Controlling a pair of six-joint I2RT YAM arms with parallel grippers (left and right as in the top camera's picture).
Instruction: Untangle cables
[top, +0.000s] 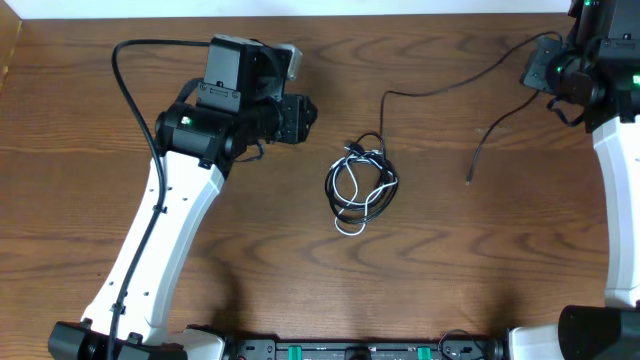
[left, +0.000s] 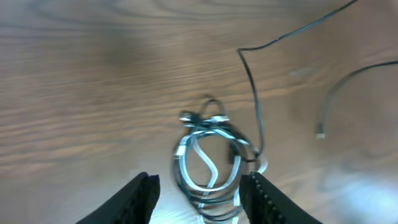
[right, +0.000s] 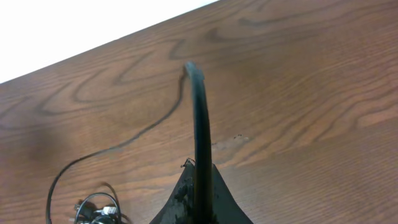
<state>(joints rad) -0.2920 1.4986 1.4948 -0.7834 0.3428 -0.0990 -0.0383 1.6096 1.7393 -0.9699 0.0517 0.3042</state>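
Two arms worked over the table (top: 60, 200). We had the left arm reaching from the 7 o'clock corner up toward 10 o'clock, its left gripper (top: 300, 118) turned toward the centre. Its fingers (left: 144, 194) stood apart and held nothing, with the coiled bundle of white and grey cables (top: 360, 186) below the gap. That bundle lay just right of centre. Our right arm ran up the 3 o'clock edge to 2 o'clock. There the right gripper (top: 543, 68) was clamped on the long black cable (top: 440, 88), which trailed back into the bundle. The cable's loose end (top: 470, 180) lay at 3 o'clock of the bundle, apart from it.
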